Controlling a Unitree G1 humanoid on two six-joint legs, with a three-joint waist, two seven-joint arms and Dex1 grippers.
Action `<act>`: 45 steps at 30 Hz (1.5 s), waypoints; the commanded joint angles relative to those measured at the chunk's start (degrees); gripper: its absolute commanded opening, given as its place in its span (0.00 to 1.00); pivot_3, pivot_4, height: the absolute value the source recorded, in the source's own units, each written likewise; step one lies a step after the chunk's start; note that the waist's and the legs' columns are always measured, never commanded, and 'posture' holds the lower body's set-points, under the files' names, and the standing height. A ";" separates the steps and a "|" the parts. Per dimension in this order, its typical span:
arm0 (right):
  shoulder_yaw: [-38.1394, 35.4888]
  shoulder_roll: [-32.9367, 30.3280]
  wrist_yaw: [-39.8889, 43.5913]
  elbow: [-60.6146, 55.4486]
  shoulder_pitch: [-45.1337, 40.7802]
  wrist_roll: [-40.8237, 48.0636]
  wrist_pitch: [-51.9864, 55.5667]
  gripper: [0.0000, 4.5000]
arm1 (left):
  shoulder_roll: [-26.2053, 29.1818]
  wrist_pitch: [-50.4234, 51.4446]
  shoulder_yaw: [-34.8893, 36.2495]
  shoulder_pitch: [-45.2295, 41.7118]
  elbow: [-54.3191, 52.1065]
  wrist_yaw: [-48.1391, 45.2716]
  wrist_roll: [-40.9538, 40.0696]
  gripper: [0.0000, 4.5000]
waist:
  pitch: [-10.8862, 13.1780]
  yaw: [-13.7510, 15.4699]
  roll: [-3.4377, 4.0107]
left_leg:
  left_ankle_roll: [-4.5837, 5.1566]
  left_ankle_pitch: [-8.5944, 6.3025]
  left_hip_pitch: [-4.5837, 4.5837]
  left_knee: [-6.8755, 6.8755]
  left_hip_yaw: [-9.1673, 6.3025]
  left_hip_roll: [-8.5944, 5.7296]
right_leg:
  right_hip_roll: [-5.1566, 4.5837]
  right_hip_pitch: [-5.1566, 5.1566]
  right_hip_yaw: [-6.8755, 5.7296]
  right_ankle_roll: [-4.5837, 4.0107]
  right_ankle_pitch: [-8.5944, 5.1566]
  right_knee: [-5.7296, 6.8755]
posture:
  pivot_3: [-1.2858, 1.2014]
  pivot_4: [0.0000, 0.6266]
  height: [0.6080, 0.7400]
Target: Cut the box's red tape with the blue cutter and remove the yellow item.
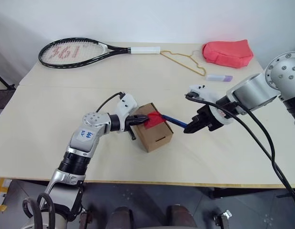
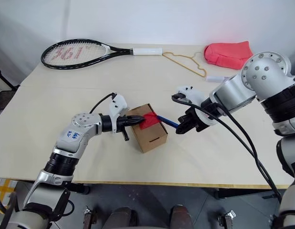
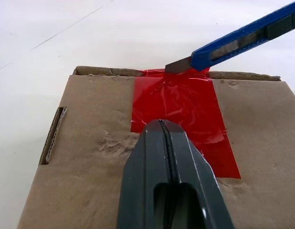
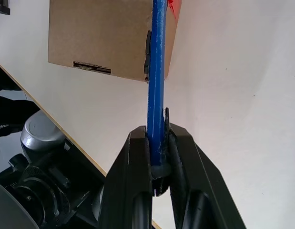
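Observation:
The small brown cardboard box [image 1: 154,128] stands near the middle of the table, with the wrinkled red tape [image 3: 188,109] across its top seam. My left gripper [image 1: 141,120] is shut and its tips press on the box top at the near end of the tape. My right gripper [image 1: 191,128] is shut on the blue cutter [image 1: 174,121], whose grey blade tip [image 3: 178,66] meets the far edge of the tape at the box's rim. A small slot [image 1: 161,140] shows in the box's side. The yellow item is in view.
At the back of the table lie a tennis racket [image 1: 80,51], a thin wire hanger [image 1: 185,59], a red fabric pouch [image 1: 228,52] and a white-and-purple tube [image 1: 218,77]. The table's front edge [image 1: 185,183] runs close below the box.

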 commanded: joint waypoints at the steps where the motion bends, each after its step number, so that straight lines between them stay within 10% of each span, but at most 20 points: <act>1: 0.31 -0.09 0.17 -2.33 0.73 3.16 1.56 0.03 | 1.00 6.73 -4.29 6.03 6.09 0.32 2.36 0.00 | 0.00 0.00 0.00 | 0.00 0.00 0.00 0.00 0.00 0.00 | 0.00 0.00 -0.01 0.00 0.00 0.00 | 0.52 0.24 1.00; 18: -3.32 10.18 1.22 3.68 -0.77 -7.86 1.56 0.03 | 1.04 7.36 -3.91 6.90 4.74 1.18 1.78 0.00 | -0.07 -0.64 0.08 | 0.00 0.01 0.09 0.02 0.09 0.04 | -0.02 0.01 0.00 -0.02 0.00 0.03 | 0.52 0.24 1.00; 45: 3.61 -0.12 8.44 -4.24 2.16 -8.61 1.56 0.03 | 1.75 8.39 -3.37 7.46 3.45 1.80 1.19 0.00 | -0.05 -0.28 0.08 | 0.00 0.00 0.04 -0.28 0.16 0.02 | -0.10 -0.08 -0.11 -0.05 0.02 -0.22 | 0.52 0.24 1.00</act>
